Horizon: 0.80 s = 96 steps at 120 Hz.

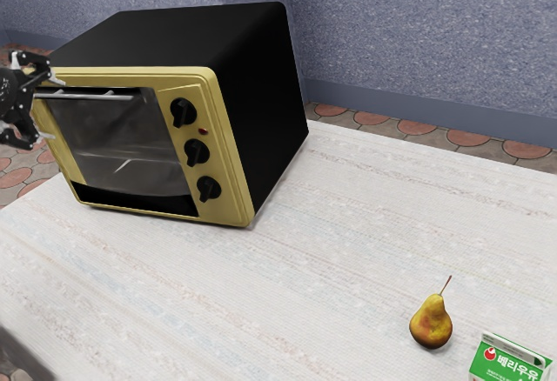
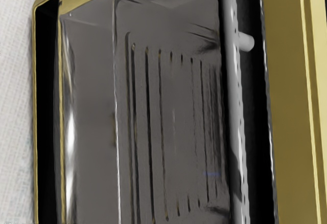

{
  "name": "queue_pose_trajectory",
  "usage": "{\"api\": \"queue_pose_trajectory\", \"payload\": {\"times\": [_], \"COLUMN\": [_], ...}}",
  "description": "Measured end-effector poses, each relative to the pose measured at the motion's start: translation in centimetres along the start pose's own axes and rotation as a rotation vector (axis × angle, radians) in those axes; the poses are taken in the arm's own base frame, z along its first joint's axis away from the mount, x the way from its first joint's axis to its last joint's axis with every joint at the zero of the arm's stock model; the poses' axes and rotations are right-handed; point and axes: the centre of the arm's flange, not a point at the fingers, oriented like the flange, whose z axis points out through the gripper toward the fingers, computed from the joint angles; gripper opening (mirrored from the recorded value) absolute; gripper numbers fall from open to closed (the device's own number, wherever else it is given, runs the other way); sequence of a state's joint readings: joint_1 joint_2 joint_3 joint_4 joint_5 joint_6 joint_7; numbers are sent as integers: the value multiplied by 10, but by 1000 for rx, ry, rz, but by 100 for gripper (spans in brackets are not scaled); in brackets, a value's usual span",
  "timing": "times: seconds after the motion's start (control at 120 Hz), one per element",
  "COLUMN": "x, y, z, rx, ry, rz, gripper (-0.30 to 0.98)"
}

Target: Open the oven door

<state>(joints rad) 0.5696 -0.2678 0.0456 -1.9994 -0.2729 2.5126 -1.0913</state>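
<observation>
At the exterior view's left edge, my gripper [image 1: 52, 109] stands open by the left end of the oven's handle [image 1: 96, 96], one finger higher and the other lower than the bar. Whether the bar lies between the fingers or behind them, I cannot tell. The black and gold oven [image 1: 213, 137] has its glass door [image 1: 122, 150] shut against the front. In the wrist view the grey handle [image 2: 233, 96] runs along one side of the dark door glass [image 2: 173, 121], with a short mount joining it to the front.
Three black knobs [image 1: 197, 150] line the oven's front beside the door. A pear [image 1: 431, 322] and a green carton [image 1: 508, 364] are on the white table [image 1: 339, 224], toward the exterior view's lower right. A blue-grey wall [image 1: 418, 33] rises behind.
</observation>
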Motion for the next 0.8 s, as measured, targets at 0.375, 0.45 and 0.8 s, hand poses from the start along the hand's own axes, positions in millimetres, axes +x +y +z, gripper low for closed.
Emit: {"api": "queue_pose_trajectory", "payload": {"times": [0.375,0.45,0.8], "x": [8,8,7], "y": [8,9,7], "z": [36,40,61], "rx": [-25,-29,-17], "ry": [28,31,44], "rz": [-125,-140,-171], "gripper": [68,68,68]}}
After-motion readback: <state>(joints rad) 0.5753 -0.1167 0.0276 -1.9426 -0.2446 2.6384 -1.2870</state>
